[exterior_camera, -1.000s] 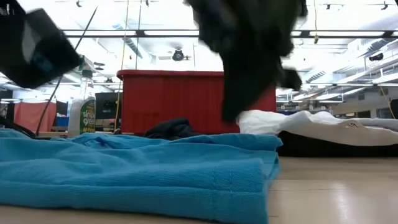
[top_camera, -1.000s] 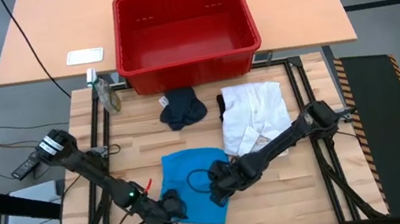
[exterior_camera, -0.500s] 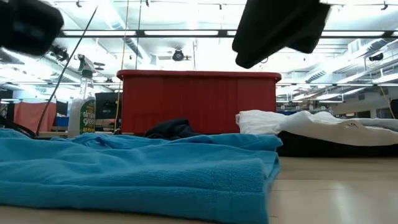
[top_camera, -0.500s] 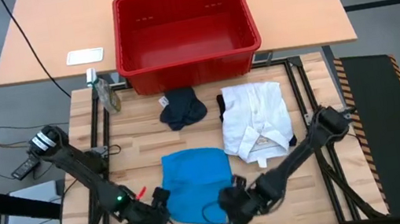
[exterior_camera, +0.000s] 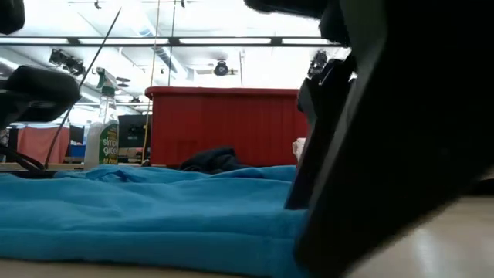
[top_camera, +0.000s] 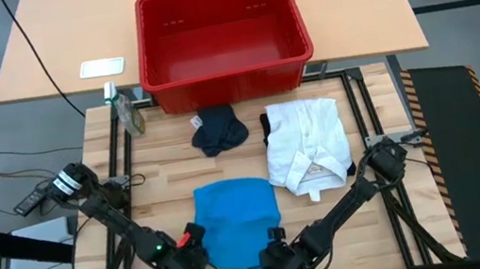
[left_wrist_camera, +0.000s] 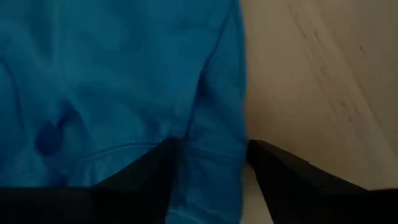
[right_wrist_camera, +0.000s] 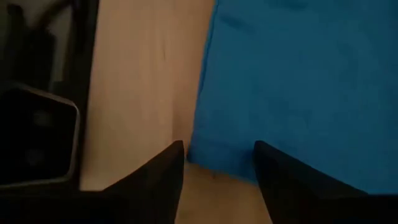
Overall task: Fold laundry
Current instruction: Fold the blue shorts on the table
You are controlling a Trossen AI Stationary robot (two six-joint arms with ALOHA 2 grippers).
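Bright ceiling lights hang over a wooden counter (top_camera: 161, 180) with a red basket (top_camera: 224, 37) on a separate table beyond it. The blue piece (top_camera: 237, 221) lies flat at the near edge, with the left gripper (top_camera: 193, 256) at one near corner and the right gripper (top_camera: 276, 261) at the other, each with released fingers straddling the hem. It looks light, limp and thin, so pinching both near corners should lift it evenly. A white garment (top_camera: 308, 141) and a dark bundle (top_camera: 218, 130) lie beyond. A spray bottle (exterior_camera: 101, 131) bears a label reading "simple green".
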